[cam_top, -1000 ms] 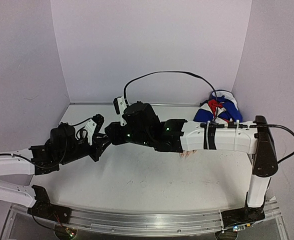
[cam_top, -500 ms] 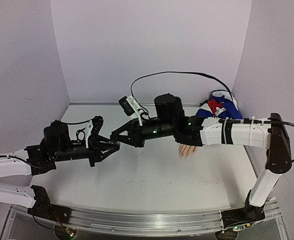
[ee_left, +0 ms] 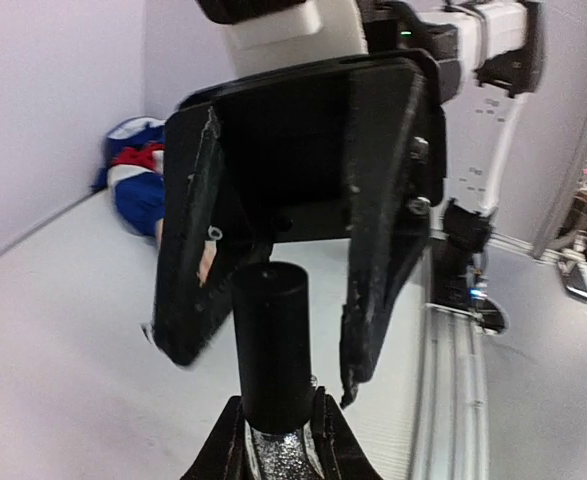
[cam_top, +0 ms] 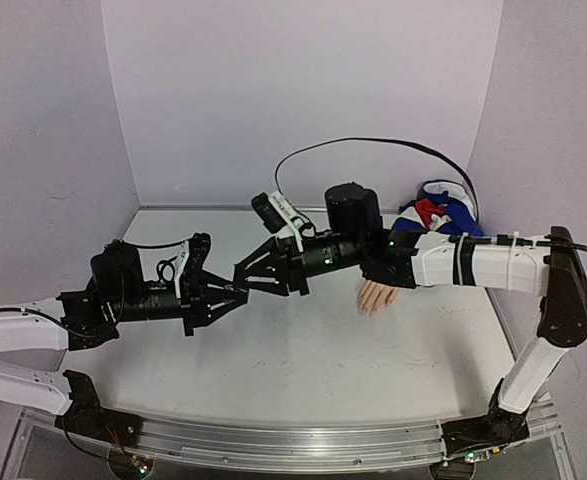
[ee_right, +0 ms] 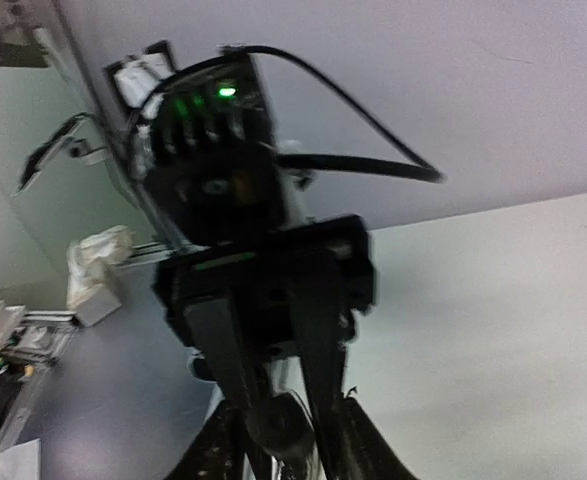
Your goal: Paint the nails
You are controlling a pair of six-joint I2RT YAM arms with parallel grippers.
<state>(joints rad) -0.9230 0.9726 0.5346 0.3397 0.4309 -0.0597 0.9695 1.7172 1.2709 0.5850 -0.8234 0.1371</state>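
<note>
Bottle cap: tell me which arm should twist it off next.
Right. The right gripper has its open fingers on either side of the black cap, while the left gripper is shut on the nail polish bottle below, steadying it.

Left arm (cam_top: 13, 335), right arm (cam_top: 493, 265): white shells, black joints; left hand (cam_top: 235, 295), right hand (cam_top: 243, 284) black. Right arm carries looped black cable (cam_top: 373, 140), green lights (cam_top: 386, 243).

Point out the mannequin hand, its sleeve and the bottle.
mannequin hand (cam_top: 376, 297): top external view, on the pale fingers.
sleeve (cam_top: 454, 210): top external view, on the blue and white cloth.
bottle (ee_left: 272, 340): left wrist view, on its black cap.
</note>
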